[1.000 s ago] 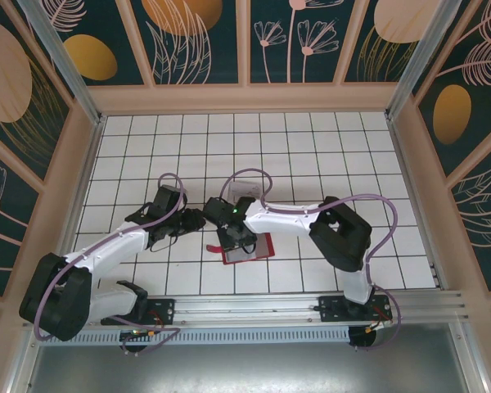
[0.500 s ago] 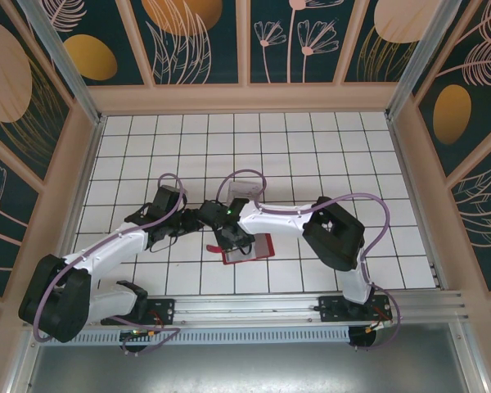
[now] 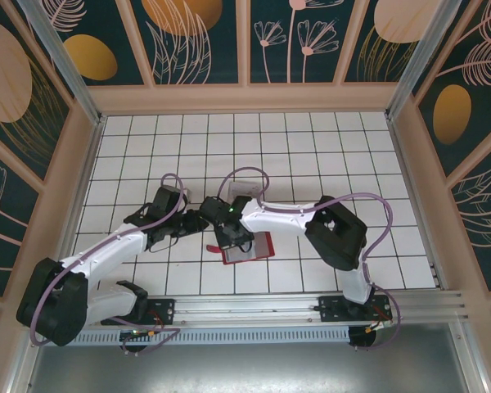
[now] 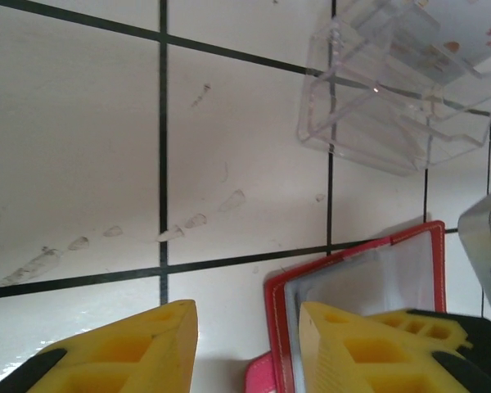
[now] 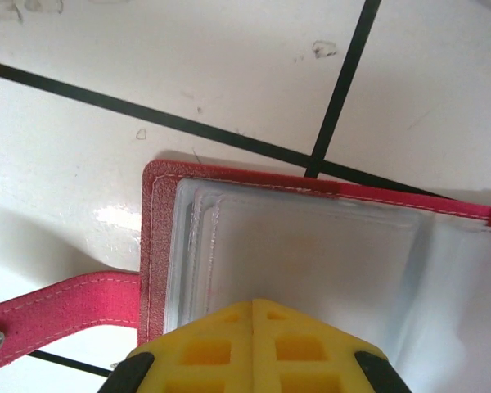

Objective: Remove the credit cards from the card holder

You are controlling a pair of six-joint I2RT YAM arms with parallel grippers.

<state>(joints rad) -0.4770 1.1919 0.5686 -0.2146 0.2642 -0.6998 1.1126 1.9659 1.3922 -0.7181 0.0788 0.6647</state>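
White tiled worktop (image 3: 311, 139) carries the red card holder (image 5: 155, 246) lying open near its middle, partly hidden by the right gripper (image 5: 252, 327), clenched over cloudy sleeves (image 5: 311, 246) where credit cards cannot be made out; the left gripper (image 4: 244, 327) stands parted at its corner.

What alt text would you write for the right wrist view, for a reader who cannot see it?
The yellow right gripper is shut, low in the frame, over the open red card holder and its clear sleeves. The holder's red tab lies flat at the left on the white table with black grid lines.
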